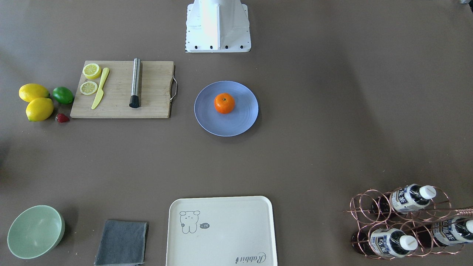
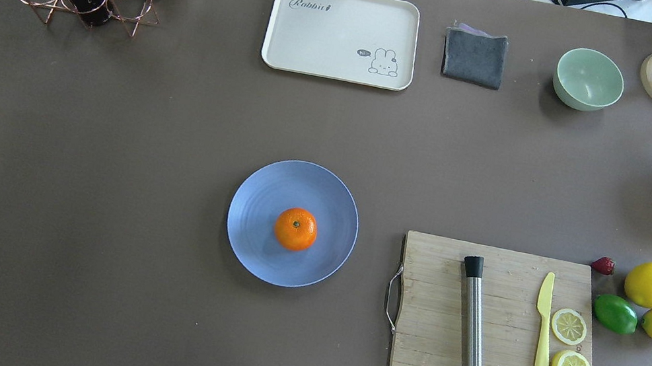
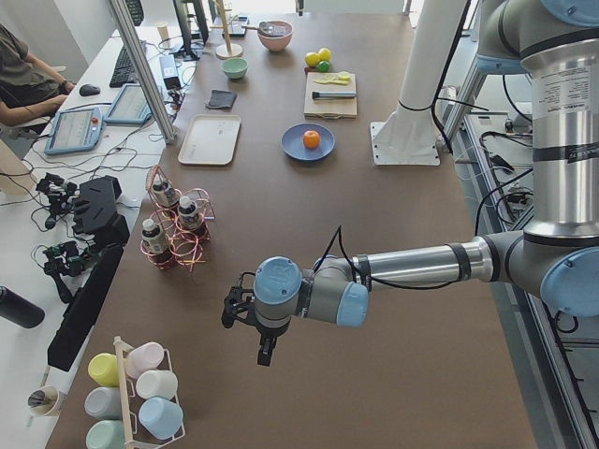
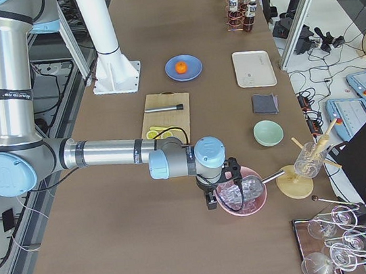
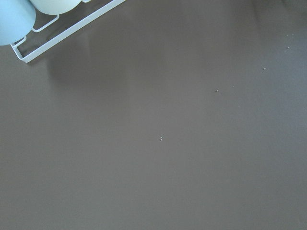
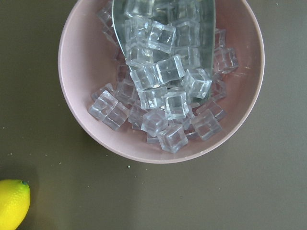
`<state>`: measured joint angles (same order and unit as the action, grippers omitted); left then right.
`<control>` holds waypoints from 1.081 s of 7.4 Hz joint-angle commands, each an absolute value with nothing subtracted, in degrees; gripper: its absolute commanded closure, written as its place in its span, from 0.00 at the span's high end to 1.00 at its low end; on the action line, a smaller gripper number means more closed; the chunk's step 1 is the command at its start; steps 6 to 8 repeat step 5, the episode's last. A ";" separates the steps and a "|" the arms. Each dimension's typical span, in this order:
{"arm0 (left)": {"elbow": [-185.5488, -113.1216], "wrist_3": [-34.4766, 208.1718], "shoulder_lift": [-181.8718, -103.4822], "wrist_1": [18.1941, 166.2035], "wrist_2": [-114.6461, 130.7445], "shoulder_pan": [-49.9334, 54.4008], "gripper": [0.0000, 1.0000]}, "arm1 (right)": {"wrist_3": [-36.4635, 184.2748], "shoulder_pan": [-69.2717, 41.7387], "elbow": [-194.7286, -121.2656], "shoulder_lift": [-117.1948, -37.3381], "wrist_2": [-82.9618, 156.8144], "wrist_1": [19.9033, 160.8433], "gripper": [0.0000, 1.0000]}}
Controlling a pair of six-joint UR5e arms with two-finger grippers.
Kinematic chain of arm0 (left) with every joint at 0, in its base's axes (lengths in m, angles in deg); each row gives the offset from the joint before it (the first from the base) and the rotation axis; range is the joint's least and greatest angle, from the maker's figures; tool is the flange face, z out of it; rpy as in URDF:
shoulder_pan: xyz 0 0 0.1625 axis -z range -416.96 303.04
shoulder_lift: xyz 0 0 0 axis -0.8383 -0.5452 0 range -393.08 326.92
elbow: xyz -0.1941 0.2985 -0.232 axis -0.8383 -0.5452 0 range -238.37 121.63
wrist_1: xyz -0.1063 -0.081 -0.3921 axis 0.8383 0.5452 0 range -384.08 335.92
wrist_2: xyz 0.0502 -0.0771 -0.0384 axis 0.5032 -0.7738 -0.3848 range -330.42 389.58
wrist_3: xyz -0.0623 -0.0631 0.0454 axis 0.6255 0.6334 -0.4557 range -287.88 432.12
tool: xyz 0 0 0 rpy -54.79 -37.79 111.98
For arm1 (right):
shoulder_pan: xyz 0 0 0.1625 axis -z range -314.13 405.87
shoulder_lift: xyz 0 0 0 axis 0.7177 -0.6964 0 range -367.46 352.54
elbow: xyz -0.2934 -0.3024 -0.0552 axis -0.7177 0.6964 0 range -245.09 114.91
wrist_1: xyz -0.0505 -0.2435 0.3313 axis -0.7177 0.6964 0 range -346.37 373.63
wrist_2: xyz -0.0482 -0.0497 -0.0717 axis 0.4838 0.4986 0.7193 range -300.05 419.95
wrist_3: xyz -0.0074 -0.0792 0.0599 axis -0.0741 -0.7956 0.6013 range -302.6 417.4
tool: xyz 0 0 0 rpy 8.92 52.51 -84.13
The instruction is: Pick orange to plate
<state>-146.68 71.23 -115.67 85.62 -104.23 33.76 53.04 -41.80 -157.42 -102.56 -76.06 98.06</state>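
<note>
1. I am seeing the orange [image 2: 295,228] sitting on the plate [image 2: 260,252], a little off its middle, stem dot up; nothing is touching it, so I am judging the placing done.
2. The left gripper [image 3: 263,344] is hanging over bare table far from the plate, by the cup rack [image 3: 140,388]; I am guessing it is parked there to keep clear; fingers apart or together, I cannot tell.
3. The right gripper [image 4: 212,198] is hovering well away from the plate on the other side, above the pink ice bowl [image 6: 86,120]; its state I cannot tell either.
4. The cutting board [image 2: 496,320] is lying near the plate, not touching.
</note>
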 commanded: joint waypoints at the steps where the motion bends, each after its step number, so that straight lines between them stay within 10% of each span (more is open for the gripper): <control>1: -146.78 71.24 -115.52 86.05 -104.27 33.92 0.97 | 53.10 -41.76 -156.85 -102.21 -76.02 97.83 1.00; 8: -147.05 71.15 -115.52 86.05 -104.36 33.83 0.97 | 52.92 -41.59 -155.71 -101.94 -75.84 97.83 1.00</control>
